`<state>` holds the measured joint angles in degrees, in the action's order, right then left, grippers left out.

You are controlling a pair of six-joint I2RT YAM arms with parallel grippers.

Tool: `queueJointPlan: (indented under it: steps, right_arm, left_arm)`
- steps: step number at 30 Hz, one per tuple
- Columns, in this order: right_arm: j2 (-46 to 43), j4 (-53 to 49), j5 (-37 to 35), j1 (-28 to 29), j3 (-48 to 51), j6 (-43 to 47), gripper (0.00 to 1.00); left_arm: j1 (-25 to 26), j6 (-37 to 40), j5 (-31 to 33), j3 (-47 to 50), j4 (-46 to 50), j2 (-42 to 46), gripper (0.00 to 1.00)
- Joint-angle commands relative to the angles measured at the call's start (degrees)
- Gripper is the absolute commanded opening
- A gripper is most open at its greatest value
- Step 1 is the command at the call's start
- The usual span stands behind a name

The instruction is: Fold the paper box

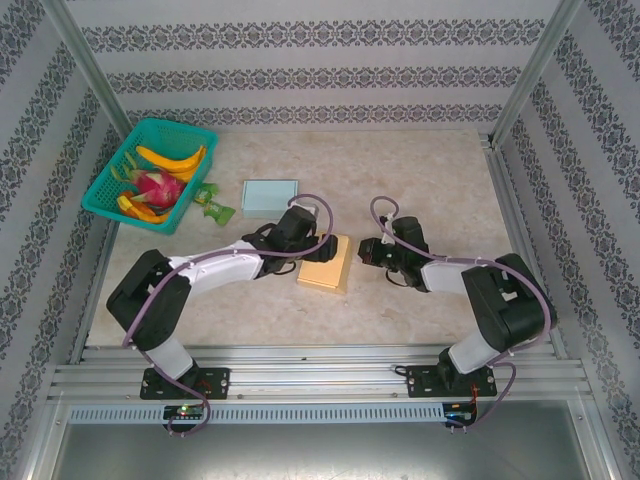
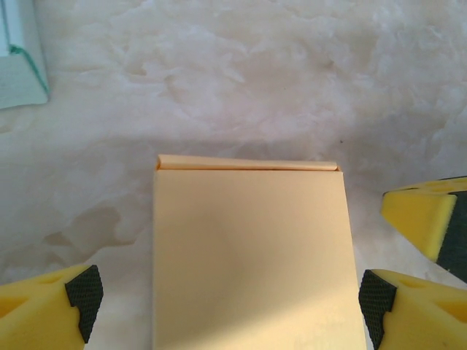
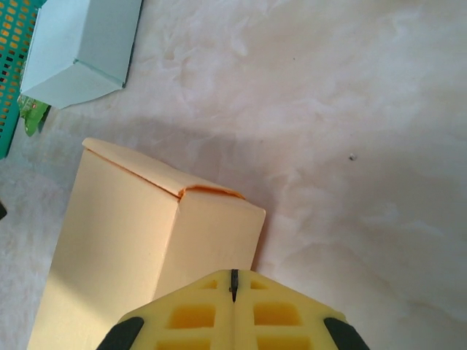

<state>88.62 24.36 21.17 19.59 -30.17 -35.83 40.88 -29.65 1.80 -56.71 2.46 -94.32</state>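
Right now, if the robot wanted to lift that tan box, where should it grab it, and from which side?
Probably by its two long side walls, coming down from above. The tan box lies flat with a broad smooth top offering nothing to pinch, but its long sides run straight and parallel. The open left gripper has a finger on each side.

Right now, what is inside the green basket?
Inside the green basket lie yellow bananas and a pink dragon fruit, with something yellow-orange near its front edge. The fruit covers most of the floor, so anything beneath is hidden.
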Motion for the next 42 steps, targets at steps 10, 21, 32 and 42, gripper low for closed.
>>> queueJointPlan:
  steps: [10, 21, 32, 42]
  right_arm:
    - [-10.7, -4.3, -3.8, 1.3, 8.0, 1.2, 0.0]
    - [-17.0, -7.8, -8.1, 10.3, 13.6, -0.5, 0.0]
    - [-16.5, -7.1, -8.0, 16.3, 13.5, -2.9, 0.0]
    - [-7.4, -2.5, -7.6, 19.2, 10.8, -4.0, 0.0]
  left_arm:
    - [0.6, -3.2, -0.2, 9.1, 0.7, 9.8, 0.93]
    - [2.7, -5.5, -1.2, 14.4, -1.0, 10.9, 0.92]
    - [4.2, -6.8, -1.1, 16.2, -2.9, 10.9, 0.92]
    - [6.3, -7.1, -0.7, 14.2, -2.7, 8.4, 0.92]
